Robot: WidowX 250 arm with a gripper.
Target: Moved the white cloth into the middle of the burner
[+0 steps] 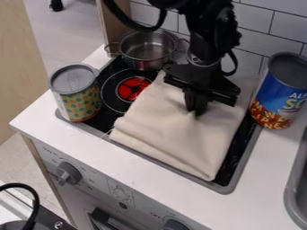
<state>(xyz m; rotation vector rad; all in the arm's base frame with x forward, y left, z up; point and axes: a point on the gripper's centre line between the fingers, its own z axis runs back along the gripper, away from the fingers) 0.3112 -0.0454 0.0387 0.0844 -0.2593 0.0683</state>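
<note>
At the near side, on the front panel of the stove, there are two big knobs, one to the left and one to the right. One grey sink is at the right edge of the view. Behind the panel is one black stovetop, and on its right part lies one white cloth, folded in layers, with its near edge along the front rim. One black gripper hangs down over the cloth; its two fingers are closed together, and they pinch a small fold of it. Two cans are standing: one patterned can at the left of the stovetop, and one blue can at the right of it. One red burner disc is just beside the cloth. Farther, one metal pot stands before one tiled wall
</note>
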